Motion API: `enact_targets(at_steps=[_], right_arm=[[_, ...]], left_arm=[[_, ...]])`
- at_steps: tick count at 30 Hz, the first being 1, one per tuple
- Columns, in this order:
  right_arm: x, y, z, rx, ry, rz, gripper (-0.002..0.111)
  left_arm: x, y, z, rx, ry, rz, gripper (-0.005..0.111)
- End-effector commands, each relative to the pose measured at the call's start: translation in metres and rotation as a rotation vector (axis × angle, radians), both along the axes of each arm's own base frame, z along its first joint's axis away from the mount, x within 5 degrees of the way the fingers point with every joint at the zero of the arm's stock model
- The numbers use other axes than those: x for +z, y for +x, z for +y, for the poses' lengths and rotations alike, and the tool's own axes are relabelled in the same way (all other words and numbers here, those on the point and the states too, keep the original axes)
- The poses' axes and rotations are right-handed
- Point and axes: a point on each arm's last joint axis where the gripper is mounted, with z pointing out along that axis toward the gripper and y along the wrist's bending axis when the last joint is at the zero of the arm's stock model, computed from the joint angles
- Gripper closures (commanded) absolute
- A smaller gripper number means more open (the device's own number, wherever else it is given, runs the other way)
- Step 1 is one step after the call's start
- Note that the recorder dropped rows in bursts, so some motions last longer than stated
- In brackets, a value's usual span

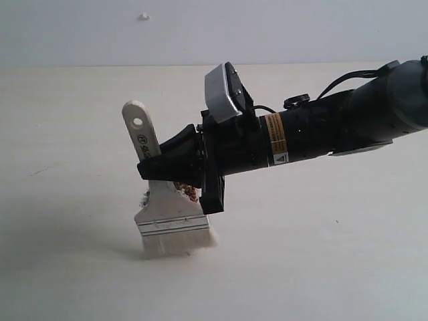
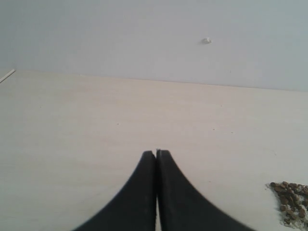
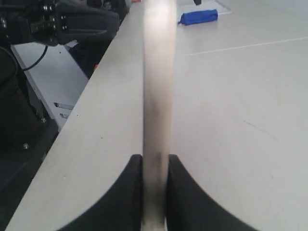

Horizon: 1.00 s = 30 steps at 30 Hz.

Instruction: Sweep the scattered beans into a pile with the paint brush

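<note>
My right gripper [image 1: 155, 162] is shut on the pale wooden handle of the paint brush [image 1: 167, 212], reaching in from the right of the exterior view. The brush stands nearly upright, its whitish bristles pressed on the table. Its handle [image 3: 157, 96] runs straight out between the jaws in the right wrist view. A heap of reddish-brown beans [image 1: 188, 190] shows just behind the brush head, mostly hidden by brush and gripper. The left wrist view catches the edge of that pile [image 2: 290, 199] at its frame corner. My left gripper [image 2: 156, 152] is shut on nothing, off to the side of the pile.
The pale table top [image 1: 321, 254] spreads all around. A few pale crumbs [image 1: 144, 198] lie by the brush's left edge. In the right wrist view the table edge [image 3: 82, 101] drops off, with a blue object [image 3: 198, 17] far down the surface.
</note>
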Motion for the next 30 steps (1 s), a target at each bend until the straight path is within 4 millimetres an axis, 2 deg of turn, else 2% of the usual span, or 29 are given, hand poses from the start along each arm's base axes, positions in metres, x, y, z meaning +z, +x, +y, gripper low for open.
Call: enact_targets(at_steps=[1, 7, 10, 16, 25, 30], right_arm=[[-0.008, 0.002, -0.001, 0.012, -0.035, 0.007, 0.108], [-0.032, 0.012, -0.002, -0.059, -0.106, -0.066, 0.108], [-0.036, 0.015, -0.002, -0.083, -0.111, -0.102, 0.108], [-0.036, 0.017, -0.002, -0.079, -0.110, -0.171, 0.108], [-0.025, 0.030, 0.004, -0.088, -0.105, -0.229, 0.108], [-0.023, 0.029, 0.005, -0.074, -0.082, -0.229, 0.108]], left_arm=[[-0.001, -0.001, -0.001, -0.011, -0.007, 0.002, 0.107], [-0.001, -0.001, -0.001, -0.011, -0.007, 0.002, 0.107], [-0.001, -0.001, -0.001, -0.011, -0.007, 0.002, 0.107], [-0.001, -0.001, -0.001, -0.011, -0.007, 0.002, 0.107], [-0.001, -0.001, -0.001, -0.011, -0.007, 0.002, 0.107], [-0.001, -0.001, -0.001, -0.011, -0.007, 0.002, 0.107]])
